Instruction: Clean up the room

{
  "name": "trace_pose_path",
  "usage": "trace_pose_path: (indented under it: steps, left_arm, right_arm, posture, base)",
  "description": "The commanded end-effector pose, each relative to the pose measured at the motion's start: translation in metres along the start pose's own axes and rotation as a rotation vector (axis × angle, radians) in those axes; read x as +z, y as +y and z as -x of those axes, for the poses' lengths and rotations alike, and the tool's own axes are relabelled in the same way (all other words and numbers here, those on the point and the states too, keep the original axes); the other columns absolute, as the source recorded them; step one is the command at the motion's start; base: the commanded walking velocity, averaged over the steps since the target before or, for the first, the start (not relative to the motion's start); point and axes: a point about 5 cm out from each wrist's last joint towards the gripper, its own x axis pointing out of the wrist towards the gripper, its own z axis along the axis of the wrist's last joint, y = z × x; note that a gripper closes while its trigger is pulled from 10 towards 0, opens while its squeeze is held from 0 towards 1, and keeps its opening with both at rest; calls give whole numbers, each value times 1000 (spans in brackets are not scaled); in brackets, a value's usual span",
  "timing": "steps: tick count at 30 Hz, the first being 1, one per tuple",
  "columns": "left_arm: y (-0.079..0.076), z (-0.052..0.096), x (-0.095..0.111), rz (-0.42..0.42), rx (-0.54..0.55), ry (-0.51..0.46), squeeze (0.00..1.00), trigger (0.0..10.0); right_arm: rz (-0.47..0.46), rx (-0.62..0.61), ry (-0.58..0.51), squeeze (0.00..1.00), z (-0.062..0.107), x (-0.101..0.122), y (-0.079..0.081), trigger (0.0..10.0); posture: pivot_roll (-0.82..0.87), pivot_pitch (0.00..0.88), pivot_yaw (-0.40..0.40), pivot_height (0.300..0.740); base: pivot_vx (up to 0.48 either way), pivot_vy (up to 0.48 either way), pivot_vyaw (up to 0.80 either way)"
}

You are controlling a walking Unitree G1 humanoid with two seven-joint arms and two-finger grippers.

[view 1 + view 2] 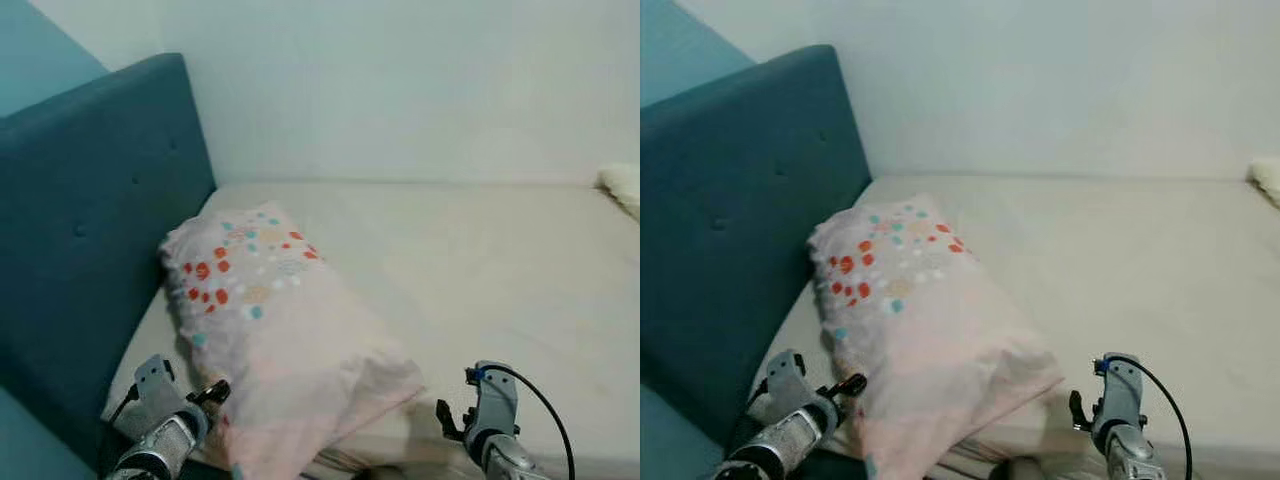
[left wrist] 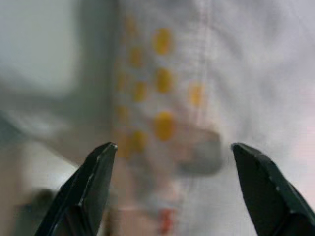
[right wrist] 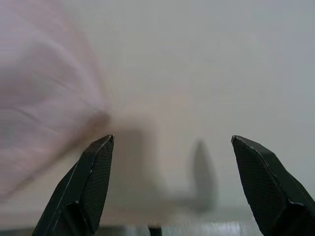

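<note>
One pillow (image 1: 270,330) lies on the bed (image 1: 480,270) in the head views, a pale pink one with red, teal and white dots near its upper end. It rests lengthwise by the teal padded headboard (image 1: 90,230), its near end at the mattress edge. The sheet is cream and plain, and a white wall (image 1: 400,80) runs behind the bed. A fluffy white thing (image 1: 622,188) sits at the far right edge of the mattress. The left hand (image 1: 205,395) is low at the pillow's near left corner; the right hand (image 1: 450,418) is low, right of the pillow, over the sheet.

Left wrist view: the left hand's fingers are spread apart, released, with the dotted pillow fabric blurred between them.

Right wrist view: the right hand's fingers are also spread, released, over bare sheet with the pillow's edge beside one finger.
</note>
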Motion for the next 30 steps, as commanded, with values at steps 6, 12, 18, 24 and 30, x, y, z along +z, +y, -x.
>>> trace_pose_path:
  steps: [6, 12, 18, 24, 30]
  left_arm:
    - [-47, -6, -6, 241, -383, 48, 0, 10000]
    - [-52, -7, -19, 134, -373, 104, 0, 10000]
    - [-41, -8, -14, -116, -230, 86, 0, 10000]
    - [-20, -5, 11, -250, -89, -10, 0, 10000]
    - [9, 6, 53, -237, 51, -158, 0, 10000]
  right_arm:
    - [-14, -10, -34, 0, 0, 4, -1, 10000]
    - [-10, -23, -39, 0, 2, 2, -5, 10000]
    - [-7, -45, -43, 0, 6, -1, -15, 10000]
    - [-3, -51, -47, 0, 7, -2, -18, 10000]
    - [7, -52, -46, 0, 10, -5, -21, 10000]
  posture:
    - [-84, 0, 51, 625]
    - [-116, 0, 55, 625]
    - [-129, 0, 55, 625]
    - [-137, 0, 53, 625]
    - [-118, 0, 41, 625]
  base:
    - [0, 0, 0]
    - [0, 0, 0]
    - [0, 0, 0]
    - [0, 0, 0]
    - [0, 0, 0]
